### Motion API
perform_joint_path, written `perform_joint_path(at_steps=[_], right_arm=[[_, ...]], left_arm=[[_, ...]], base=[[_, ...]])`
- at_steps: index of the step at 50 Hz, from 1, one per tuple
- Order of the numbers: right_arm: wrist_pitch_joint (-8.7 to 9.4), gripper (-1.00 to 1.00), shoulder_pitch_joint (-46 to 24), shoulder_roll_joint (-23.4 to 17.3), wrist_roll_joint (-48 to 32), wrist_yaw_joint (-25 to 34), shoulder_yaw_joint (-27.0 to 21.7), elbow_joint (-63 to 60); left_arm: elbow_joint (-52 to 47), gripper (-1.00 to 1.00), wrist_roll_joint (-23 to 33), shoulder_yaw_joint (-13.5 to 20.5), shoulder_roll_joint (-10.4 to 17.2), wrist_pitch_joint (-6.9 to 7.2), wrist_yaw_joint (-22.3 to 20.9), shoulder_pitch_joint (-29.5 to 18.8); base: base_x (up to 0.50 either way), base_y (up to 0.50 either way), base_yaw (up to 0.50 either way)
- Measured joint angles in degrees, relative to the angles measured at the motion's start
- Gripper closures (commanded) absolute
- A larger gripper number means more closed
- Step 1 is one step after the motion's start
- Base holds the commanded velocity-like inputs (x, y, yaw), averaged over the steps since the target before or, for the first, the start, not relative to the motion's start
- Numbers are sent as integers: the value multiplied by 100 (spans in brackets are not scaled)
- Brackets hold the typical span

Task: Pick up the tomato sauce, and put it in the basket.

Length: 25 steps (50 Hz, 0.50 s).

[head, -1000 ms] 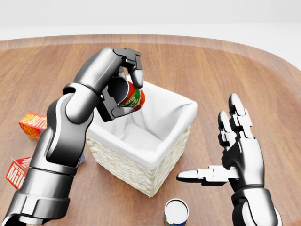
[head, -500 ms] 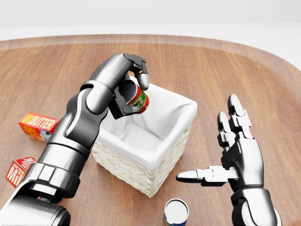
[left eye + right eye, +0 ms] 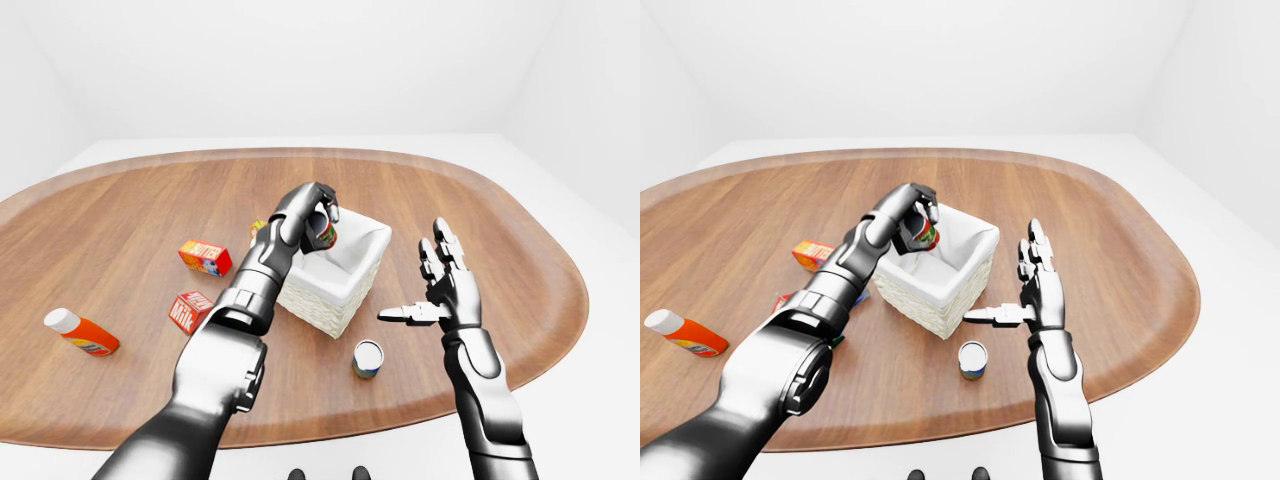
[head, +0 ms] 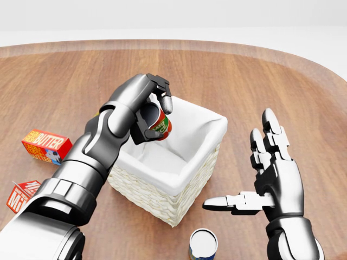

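Wood table: sauce in left hand

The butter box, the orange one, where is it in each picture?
Left-eye view: the butter box lies on the table left of centre, left of the white basket.
Head view: it sits at the far left edge, left of the left arm.
Right-eye view: it shows left of centre, partly hidden by the left arm.
Shared landmark: the basket, always to its right.
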Motion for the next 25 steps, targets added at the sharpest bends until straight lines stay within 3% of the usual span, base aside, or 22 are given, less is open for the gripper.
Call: perform_joint_path(at_steps=[25], right_arm=[[0, -100, 7, 3, 7, 7, -2, -2]], left_arm=[[511, 100, 25, 0, -39, -232, 241, -41]], base=[[0, 0, 0]])
